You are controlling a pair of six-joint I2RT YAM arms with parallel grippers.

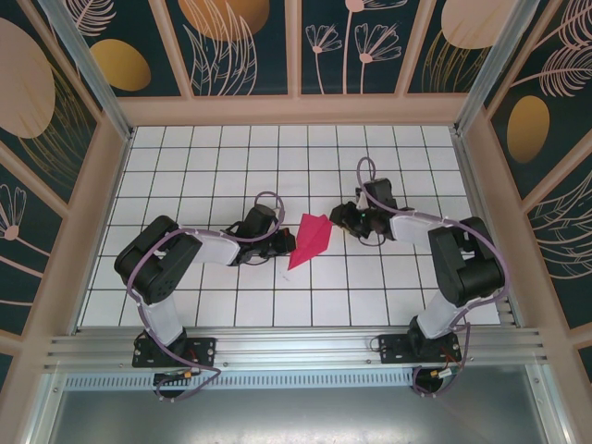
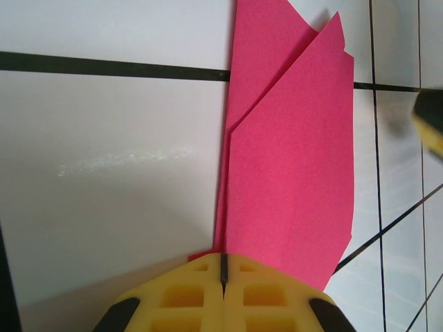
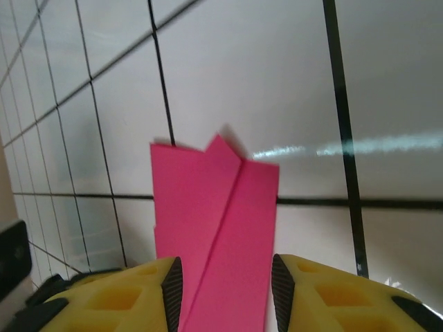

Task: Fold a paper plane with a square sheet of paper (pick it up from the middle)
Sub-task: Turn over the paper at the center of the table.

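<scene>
I see left gripper (image 2: pixel 223 273) clenched on paper plane (image 2: pixel 291 173); near edge hidden in finger seam, far end cut off at 12 o'clock. Right gripper (image 3: pixel 225 290) released, latticed yellow fingers (image 3: pixel 118 294) apart, plane between. Thin matte magenta paper, crisp creases, overlapping flaps. Plane at centre of glossy tiled table (image 1: pixel 185 166), nose toward 7 o'clock.
</scene>
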